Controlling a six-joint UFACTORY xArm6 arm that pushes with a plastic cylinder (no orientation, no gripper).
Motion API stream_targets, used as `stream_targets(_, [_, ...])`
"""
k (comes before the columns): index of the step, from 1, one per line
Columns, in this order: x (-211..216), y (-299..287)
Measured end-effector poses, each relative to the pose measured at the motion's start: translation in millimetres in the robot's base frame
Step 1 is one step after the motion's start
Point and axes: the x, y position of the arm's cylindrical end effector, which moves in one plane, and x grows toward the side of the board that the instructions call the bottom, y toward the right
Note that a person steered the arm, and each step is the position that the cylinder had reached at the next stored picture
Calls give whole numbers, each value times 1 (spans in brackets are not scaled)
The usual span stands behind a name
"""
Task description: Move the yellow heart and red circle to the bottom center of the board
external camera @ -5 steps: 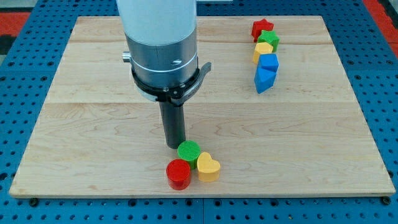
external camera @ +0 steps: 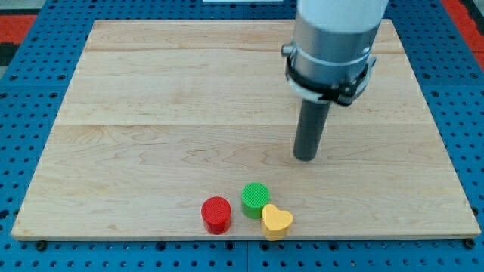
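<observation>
Camera view: the rod's tip [external camera: 305, 158] sits on bare board [external camera: 136, 136], gripping nothing, up and to the right of the cluster, well apart. At bottom centre, the red circle [external camera: 216, 214] stands just left of the green circle [external camera: 255, 199]; the yellow heart [external camera: 277, 221] touches the green one's lower right.

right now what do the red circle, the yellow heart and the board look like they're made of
Red circle: looks like matte plastic, possibly 3D printed, going by the fine ridged lines on its top.
Yellow heart: seems to be smooth plastic with a soft sheen and rounded edges.
Board: pale wood, apparently planks joined side by side, with visible grain and seams, unglossed.
My tip touches none of the blocks.
</observation>
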Motion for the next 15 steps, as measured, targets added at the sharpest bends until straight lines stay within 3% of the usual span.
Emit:
stream_targets(2, [104,9])
stream_targets(3, [125,-14])
stream_targets(4, [125,-43])
stream_targets(6, [125,-43])
stream_targets(7, [81,-30])
stream_targets(8, [13,-87])
stream_targets(9, [-9,-194])
stream_targets(10, [40,-256])
stream_targets(11, [123,-284])
stream_targets(14, [124,-257])
stream_targets(15, [125,-167])
